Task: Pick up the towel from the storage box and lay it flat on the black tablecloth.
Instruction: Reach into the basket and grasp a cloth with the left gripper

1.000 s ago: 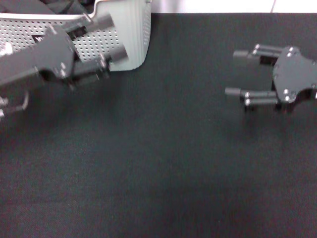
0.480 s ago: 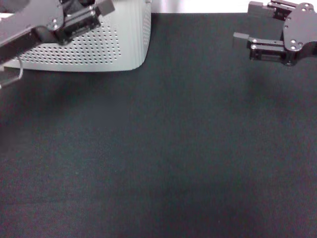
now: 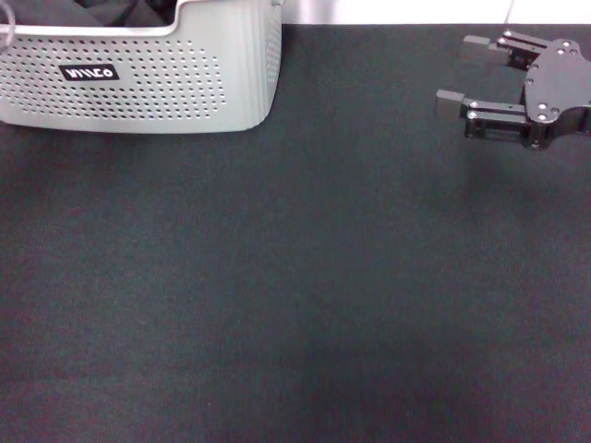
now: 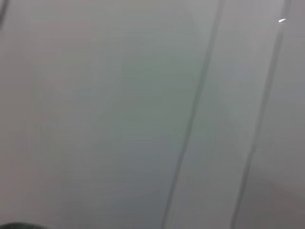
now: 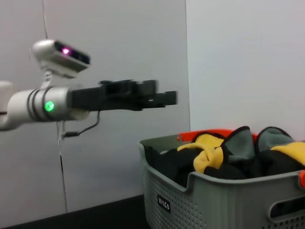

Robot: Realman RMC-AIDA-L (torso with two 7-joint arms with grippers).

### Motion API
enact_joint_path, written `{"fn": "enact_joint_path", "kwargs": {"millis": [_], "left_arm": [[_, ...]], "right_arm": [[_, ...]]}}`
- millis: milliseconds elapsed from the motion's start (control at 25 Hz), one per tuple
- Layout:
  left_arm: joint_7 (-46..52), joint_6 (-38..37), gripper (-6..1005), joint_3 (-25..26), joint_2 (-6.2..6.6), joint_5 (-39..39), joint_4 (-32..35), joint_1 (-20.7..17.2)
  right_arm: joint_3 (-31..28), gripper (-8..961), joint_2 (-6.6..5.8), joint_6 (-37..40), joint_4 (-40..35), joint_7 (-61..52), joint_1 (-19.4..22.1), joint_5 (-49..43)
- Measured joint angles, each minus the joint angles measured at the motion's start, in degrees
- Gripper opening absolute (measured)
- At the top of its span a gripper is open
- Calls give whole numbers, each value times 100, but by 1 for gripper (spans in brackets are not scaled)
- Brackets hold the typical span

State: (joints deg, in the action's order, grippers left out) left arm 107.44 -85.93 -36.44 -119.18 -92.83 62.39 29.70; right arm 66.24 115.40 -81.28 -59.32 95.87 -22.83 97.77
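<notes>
Towel (image 5: 206,149) lying bundled inside the storage box (image 3: 148,88), upper left of the head view.
Right gripper (image 3: 452,74) is hovering spread over the black tablecloth (image 3: 295,277) at upper right; left gripper (image 5: 164,98) is hanging raised above the box, open.

A robotics laboratory or test room is indicated. A work table is covered edge to edge by the black tablecloth (image 3: 305,277), its far edge set against plain pale wall panels (image 5: 119,52) divided by thin vertical seams; no household furnishing is seen. A staged prop, the storage box (image 3: 138,88), is placed at the far left corner of the cloth, filled with cloths. A white robot arm (image 5: 33,105) carrying a lit green indicator and a mounted camera is shown before the wall.
</notes>
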Motion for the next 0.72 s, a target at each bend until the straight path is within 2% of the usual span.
{"fn": "enact_joint_path", "kwargs": {"millis": [120,360,560,720], "left_arm": [[790,489,752,-109,52,-494,289,247],[2039,1214,721,-538,119,-2080,826,752],[3117,1764,715,-1156,104,-3364,1325,979],[3882,2154,710,-1556,32,-4385,1674,1092]], "right_arm": [[13,793,-4,-1,25,35,10,1],[7,793,-6,-3,462,375,-27,0],[4,793,-8,-19,515,499,-7,1],[8,793,-9,-44,555,567,18,0]]}}
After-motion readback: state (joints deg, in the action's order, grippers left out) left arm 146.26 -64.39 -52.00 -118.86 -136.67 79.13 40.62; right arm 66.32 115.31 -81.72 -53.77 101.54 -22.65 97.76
